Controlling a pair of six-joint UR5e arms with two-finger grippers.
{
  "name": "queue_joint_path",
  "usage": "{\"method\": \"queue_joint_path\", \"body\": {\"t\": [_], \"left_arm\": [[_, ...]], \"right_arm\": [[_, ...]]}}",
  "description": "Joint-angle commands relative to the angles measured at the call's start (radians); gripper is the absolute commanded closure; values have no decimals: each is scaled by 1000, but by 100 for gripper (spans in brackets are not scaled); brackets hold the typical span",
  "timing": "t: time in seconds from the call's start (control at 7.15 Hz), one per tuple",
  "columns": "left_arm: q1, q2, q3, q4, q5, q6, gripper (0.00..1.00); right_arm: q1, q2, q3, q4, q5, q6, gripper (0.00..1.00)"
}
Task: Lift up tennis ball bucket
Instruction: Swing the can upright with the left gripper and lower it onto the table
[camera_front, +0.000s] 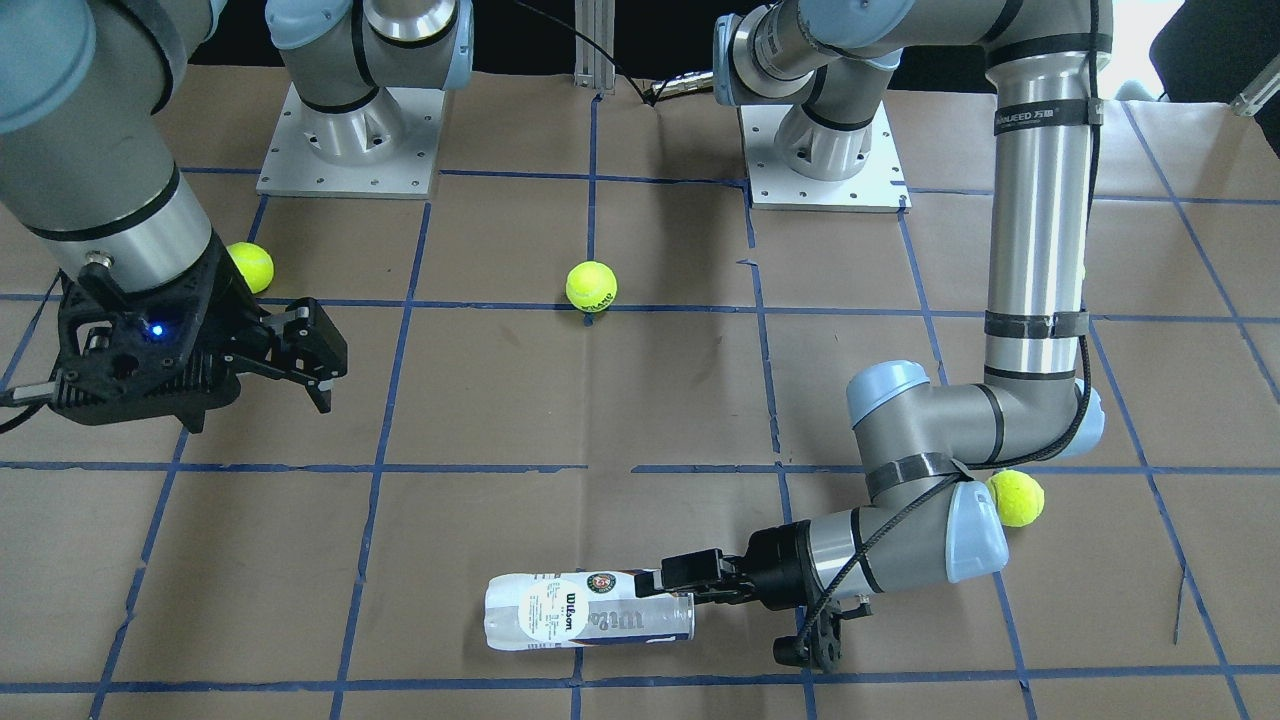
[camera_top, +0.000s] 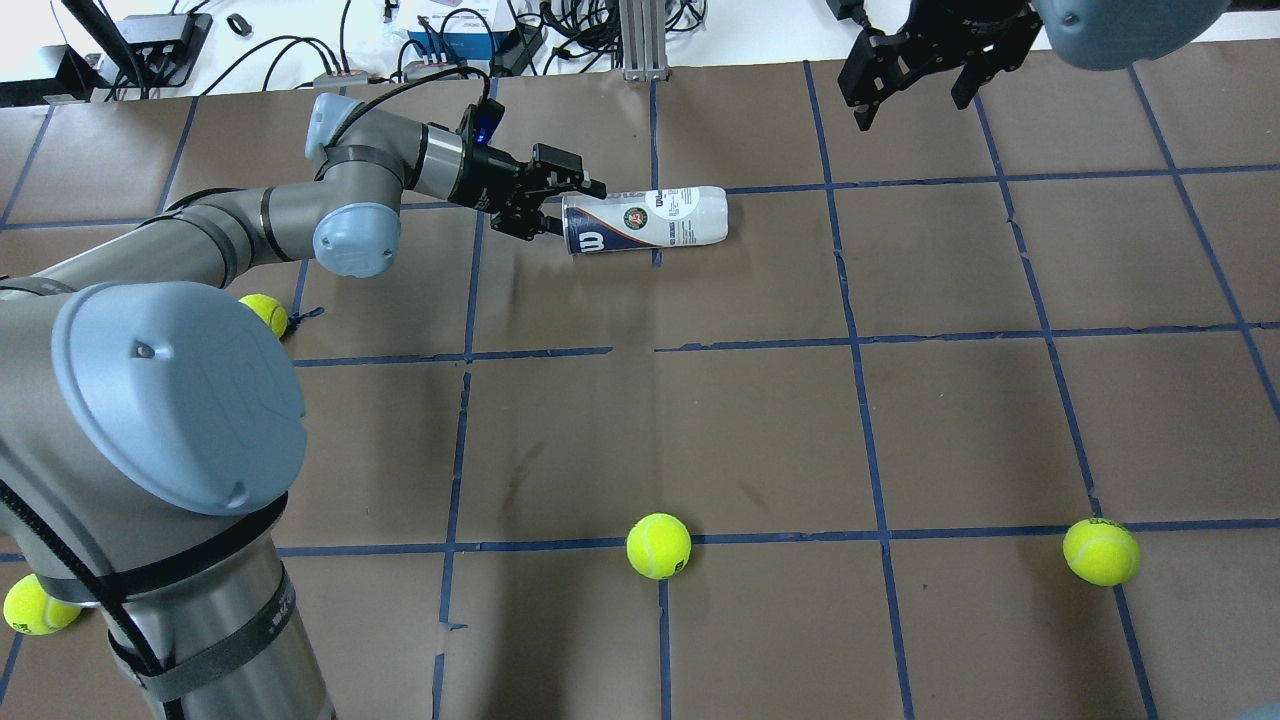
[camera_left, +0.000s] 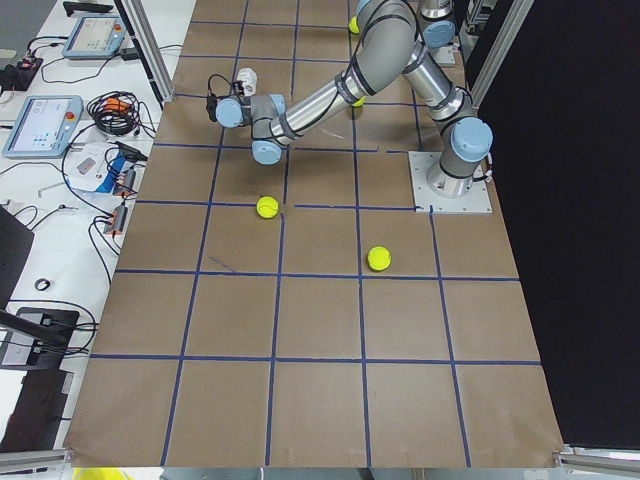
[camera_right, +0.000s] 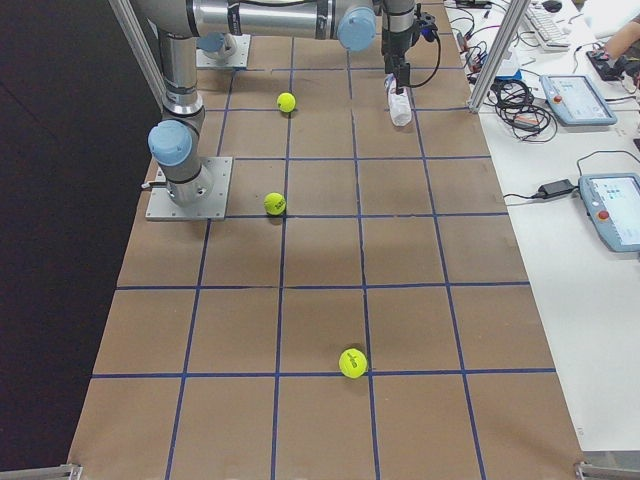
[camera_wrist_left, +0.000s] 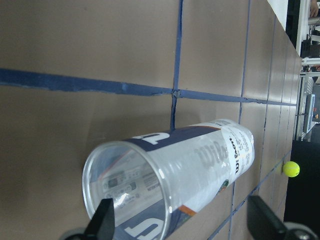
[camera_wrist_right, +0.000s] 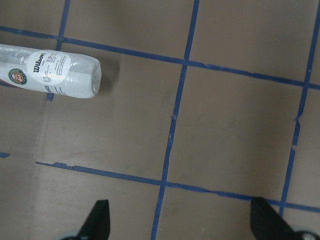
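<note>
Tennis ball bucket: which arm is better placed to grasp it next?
Left. The left gripper is open at the mouth end of the tennis ball bucket, which lies on its side. The right gripper, also open, hangs well away from it.

Brown table (camera_top: 760, 440), blue tape grid (camera_top: 855, 341)

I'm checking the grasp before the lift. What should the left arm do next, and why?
Probably ease the left gripper forward along the tennis ball bucket before closing. Its jaws stand open with the fingertips only at the open mouth, and the bucket lies on its side on the table, not yet gripped. A deeper hold looks safer.
</note>
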Motion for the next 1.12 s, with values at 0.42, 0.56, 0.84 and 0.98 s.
{"method": "queue_joint_path", "body": {"t": [0.42,0.56,0.84,0.98], "left_arm": [[-38,54,20,8,20,-141,99],[-41,91,20,-4,52,-153,99],[-42,195,21,-42,67,-208,100],[-42,259,23,-61,95,-281,100]], "right_arm": [[-2,-30,14,33,-3,90,0],[-4,-30,16,34,-1,91,0],[-2,-28,52,30,10,123,0],[-1,-31,50,27,10,142,0]]}}
